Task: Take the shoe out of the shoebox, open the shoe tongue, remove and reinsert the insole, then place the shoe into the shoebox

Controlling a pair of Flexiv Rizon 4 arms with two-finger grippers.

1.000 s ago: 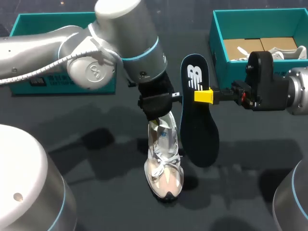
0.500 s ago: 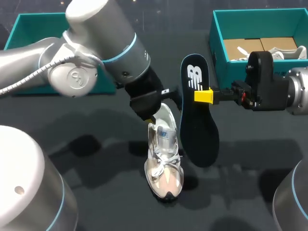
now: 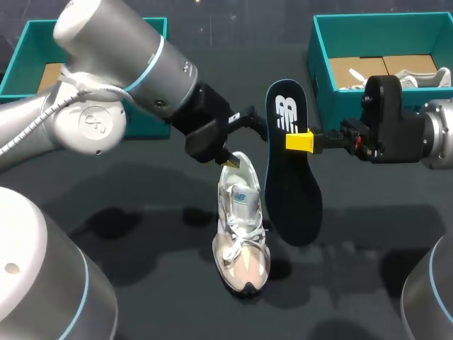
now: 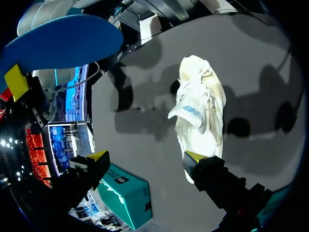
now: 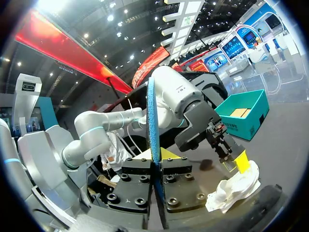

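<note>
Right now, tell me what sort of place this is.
Probably a two-arm robot workbench set up for shoe handling. A dark table carries an open teal shoebox, a white sneaker rests on it, and the right gripper clamps a dark insole between its fingers.

The shoe (image 3: 241, 237) sits mid-table, and the insole (image 3: 290, 177) hangs on edge close by its right side, pinched in the right gripper (image 3: 300, 141), so that side's pretty much walled off. The left gripper (image 3: 241, 139) hovers spread wide over the heel, so no dropping in there. The toe end and the table (image 3: 163, 283) left of the shoe are open. The left shoebox (image 3: 32, 42) and right shoebox (image 3: 325, 71) sit in the far corners, well apart.
</note>
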